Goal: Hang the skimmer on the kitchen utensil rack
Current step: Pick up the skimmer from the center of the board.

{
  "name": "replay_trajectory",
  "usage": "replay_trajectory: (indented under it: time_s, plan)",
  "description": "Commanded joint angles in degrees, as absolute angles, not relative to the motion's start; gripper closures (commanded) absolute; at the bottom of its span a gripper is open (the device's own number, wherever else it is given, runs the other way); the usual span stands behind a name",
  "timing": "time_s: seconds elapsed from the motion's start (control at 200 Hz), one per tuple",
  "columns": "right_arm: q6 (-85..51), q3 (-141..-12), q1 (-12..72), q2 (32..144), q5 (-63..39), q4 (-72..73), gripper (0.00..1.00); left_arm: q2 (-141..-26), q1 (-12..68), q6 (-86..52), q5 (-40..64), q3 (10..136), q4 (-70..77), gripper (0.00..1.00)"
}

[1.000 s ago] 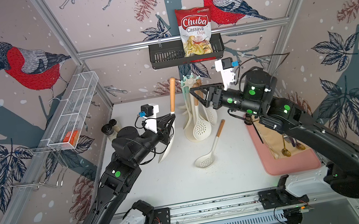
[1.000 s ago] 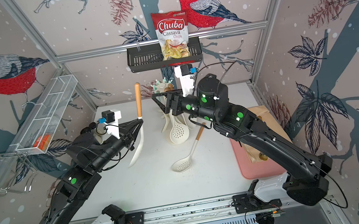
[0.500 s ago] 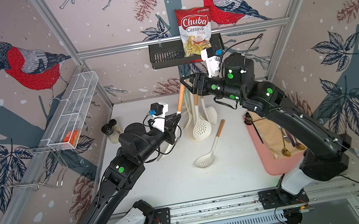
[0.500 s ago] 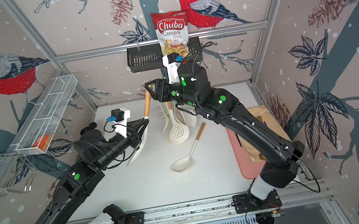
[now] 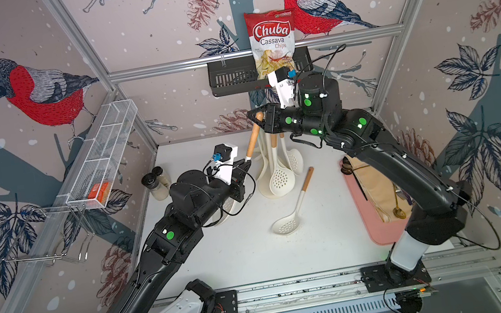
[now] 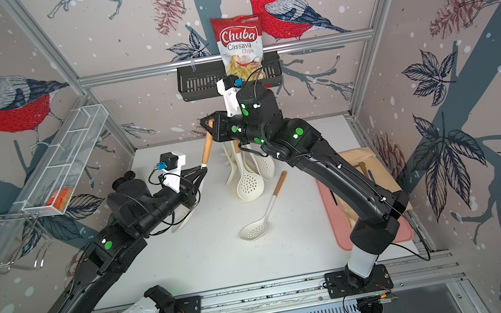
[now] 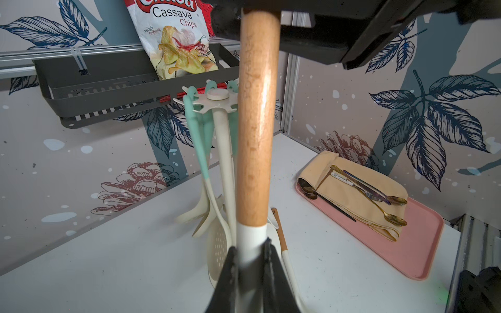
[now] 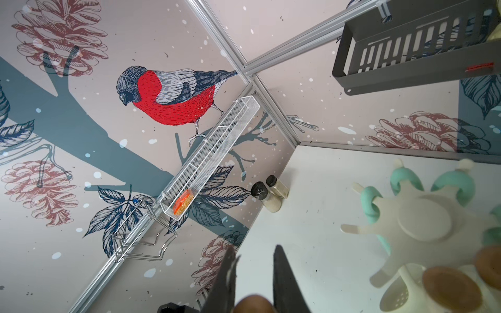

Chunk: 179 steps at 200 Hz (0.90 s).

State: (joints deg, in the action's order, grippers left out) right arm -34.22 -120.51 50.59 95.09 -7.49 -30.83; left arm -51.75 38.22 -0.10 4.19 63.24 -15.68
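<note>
My left gripper (image 7: pixel 250 244) is shut on the white neck of a wooden-handled utensil (image 5: pixel 253 140), held nearly upright beside the kitchen utensil rack (image 7: pixel 217 99). The utensil's white head is mostly hidden under my left arm, so I cannot tell whether it is perforated. My right gripper (image 5: pixel 256 117) is shut on the top end of that handle (image 8: pixel 253 305), close to the rack's star top (image 8: pixel 425 222). A skimmer (image 5: pixel 294 205) with a perforated white head and a wooden handle lies flat on the table in front of the rack. Several utensils hang on the rack.
A black slotted basket (image 5: pixel 229 77) holding a chips bag (image 5: pixel 273 38) is on the back wall just above my right gripper. A white mesh shelf (image 5: pixel 105 153) is on the left wall, with two shakers (image 5: pixel 156 184) below it. A pink tray (image 5: pixel 376 229) with cloth and cutlery lies at the right.
My right gripper swung left over the rack and closed on the handle's top end. My left arm stood the utensil more upright.
</note>
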Motion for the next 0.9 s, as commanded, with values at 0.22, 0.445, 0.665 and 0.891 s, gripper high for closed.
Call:
replay_trajectory:
  time_s: [0.22, 0.445, 0.665, 0.891]
  plan:
    - [-26.05, -99.26, 43.01, 79.74, -30.52, -6.58, 1.0, -52.43, 38.32, -5.42, 19.62, 67.38, -8.57, 0.0]
    - [-19.18, -98.58, 41.57, 77.96, -28.62, -12.1, 1.0, -57.91, 38.32, -5.56, 23.33, 73.17, -7.87, 0.08]
    - [-17.85, -98.56, 42.79, 77.96, -23.21, -14.06, 1.0, -61.47, 39.02, -10.32, 26.14, 71.57, -0.57, 0.22]
    - [-18.31, -98.83, 43.7, 78.04, -23.19, -13.71, 1.0, -64.18, 39.83, -12.49, 25.04, 71.21, 4.52, 0.35]
